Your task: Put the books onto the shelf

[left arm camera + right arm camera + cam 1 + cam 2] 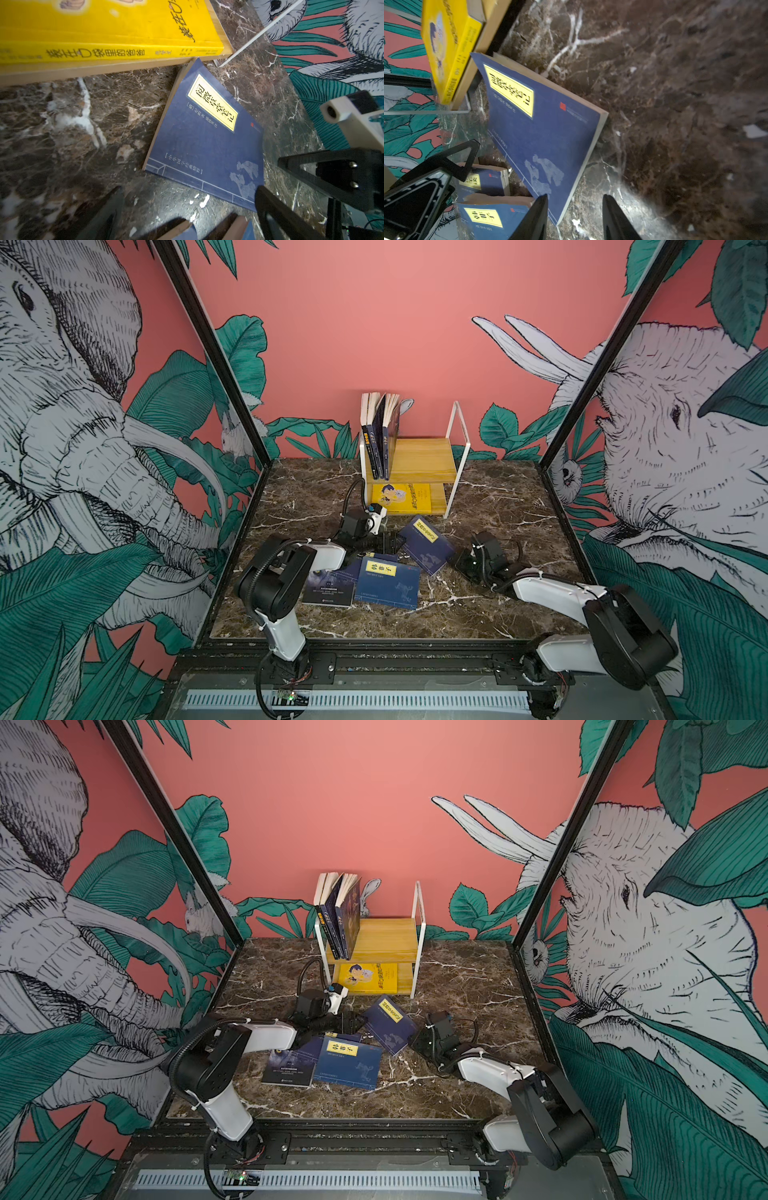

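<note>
Right tool (575, 196) half-open, straddling a corner of the navy book (542, 133), nothing gripped. Left tool (188, 187) spread wide, empty. We would seat the jaws deeper before closing; a corner pinch likely pivots.

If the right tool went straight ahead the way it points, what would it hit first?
Probably the navy book nearest the shelf: its near corner lies just ahead of the right tool, though depth is unclear.

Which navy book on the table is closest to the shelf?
The skewed navy book, lying apart on the right; the other two overlap nearer the front.
</note>
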Controlling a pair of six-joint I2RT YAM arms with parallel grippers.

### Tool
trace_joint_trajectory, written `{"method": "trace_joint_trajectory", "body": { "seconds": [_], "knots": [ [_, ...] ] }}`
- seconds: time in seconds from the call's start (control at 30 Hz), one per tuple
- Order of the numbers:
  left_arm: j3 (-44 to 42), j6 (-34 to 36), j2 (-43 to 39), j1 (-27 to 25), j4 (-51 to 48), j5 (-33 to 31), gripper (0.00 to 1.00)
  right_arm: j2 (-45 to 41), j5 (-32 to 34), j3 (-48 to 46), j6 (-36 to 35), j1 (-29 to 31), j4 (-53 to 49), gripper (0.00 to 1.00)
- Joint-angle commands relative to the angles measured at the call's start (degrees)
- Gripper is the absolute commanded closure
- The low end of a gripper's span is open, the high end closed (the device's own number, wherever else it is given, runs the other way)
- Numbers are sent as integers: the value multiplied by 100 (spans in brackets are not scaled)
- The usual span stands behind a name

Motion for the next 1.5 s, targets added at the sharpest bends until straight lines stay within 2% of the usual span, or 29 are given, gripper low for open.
{"method": "trace_joint_trajectory", "body": {
  "seconds": [0.0,0.13,0.43,0.5,0.57,0.67,0.93,1.2,1.47],
  "knots": [
    [-163,-140,122,3,1138,-74,1,199,169,-87,673,107,435,55],
    [-121,-134,396,15,1384,-263,1,382,216,-81,743,174,613,55],
    [260,-299,1087,11,1397,-58,2,730,212,-64,825,224,860,55],
    [417,-374,1157,-4,1133,34,5,796,219,-65,830,224,931,55],
    [691,-237,1167,-83,445,74,8,871,233,-56,808,224,992,55],
    [982,-228,1058,-177,-589,-59,8,986,251,-60,778,179,1113,55],
    [617,-743,467,-390,-317,139,13,1122,131,-140,748,44,1330,56],
    [399,-1181,-31,-688,-87,281,18,781,158,-146,557,14,896,57],
    [446,-1458,-315,-688,-32,473,30,673,47,-53,312,-14,634,60]
  ]
}}
